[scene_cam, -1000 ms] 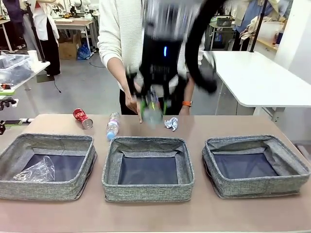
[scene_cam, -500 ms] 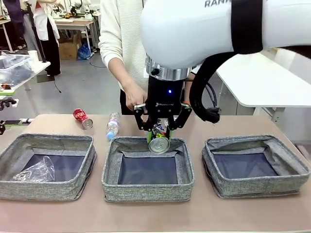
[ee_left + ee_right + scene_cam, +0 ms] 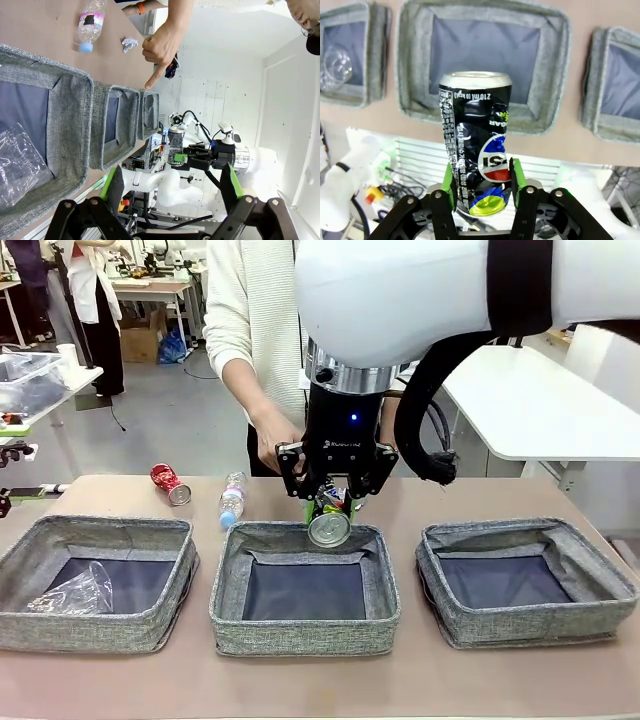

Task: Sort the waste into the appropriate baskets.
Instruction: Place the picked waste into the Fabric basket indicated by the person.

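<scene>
**A:** Where's the dark blue-silver can (image 3: 328,529)?

**B:** My right gripper (image 3: 328,512) clamps its crumpled end, above the far rim of the middle basket (image 3: 305,632). From the front I get its round silver end. The right wrist view gives me the dented, printed side.

**A:** Its axis?

**B:** Along the fingers, silver end tilted down towards my side. My left gripper (image 3: 171,183) hangs spread and empty. Its view catches a person's hand (image 3: 160,47) pointing a finger at the worktop (image 3: 45,25).

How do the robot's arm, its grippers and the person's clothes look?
The right arm is white, with a black cable. The right gripper and left gripper are black with green pads. The person wears a white sweater and an orange wristband.
</scene>
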Motion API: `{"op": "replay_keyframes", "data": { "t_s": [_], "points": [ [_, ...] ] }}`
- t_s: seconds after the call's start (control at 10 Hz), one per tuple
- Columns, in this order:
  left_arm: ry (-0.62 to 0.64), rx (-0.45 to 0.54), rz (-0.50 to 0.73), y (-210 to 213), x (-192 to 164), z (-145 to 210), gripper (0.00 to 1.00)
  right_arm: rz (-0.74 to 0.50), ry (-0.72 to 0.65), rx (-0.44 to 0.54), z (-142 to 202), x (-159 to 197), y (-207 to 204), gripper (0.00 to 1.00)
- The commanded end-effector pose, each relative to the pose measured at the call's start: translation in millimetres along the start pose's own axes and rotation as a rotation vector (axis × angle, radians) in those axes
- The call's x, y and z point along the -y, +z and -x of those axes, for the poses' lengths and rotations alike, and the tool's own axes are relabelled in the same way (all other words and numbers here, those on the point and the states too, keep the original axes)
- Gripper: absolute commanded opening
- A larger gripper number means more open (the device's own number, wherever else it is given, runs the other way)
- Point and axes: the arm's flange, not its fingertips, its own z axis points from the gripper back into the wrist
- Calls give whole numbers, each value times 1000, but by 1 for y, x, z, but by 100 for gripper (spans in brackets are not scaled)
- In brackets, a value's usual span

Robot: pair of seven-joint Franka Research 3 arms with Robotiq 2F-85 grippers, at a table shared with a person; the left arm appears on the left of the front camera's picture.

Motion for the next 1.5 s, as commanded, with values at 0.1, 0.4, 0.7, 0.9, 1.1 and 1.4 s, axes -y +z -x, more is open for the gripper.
{"op": "replay_keyframes", "data": {
  "t_s": [0.1,0.4,0.7,0.9,1.1,1.4],
  "points": [
    [-12,4,-2,-1,0,0,100,-24,-4,3,0,3,0,100],
    [-12,4,-2,-1,0,0,100,-35,-16,16,0,5,-1,100],
    [-12,4,-2,-1,0,0,100,-45,-19,8,0,5,0,100],
    [-12,4,-2,-1,0,0,100,-299,-33,-94,-7,29,14,100],
    [-12,4,-2,-1,0,0,100,-797,-105,-326,-20,120,45,100],
    [-12,4,-2,-1,0,0,100,-1131,-285,-393,1,257,39,100]
  ]
}}
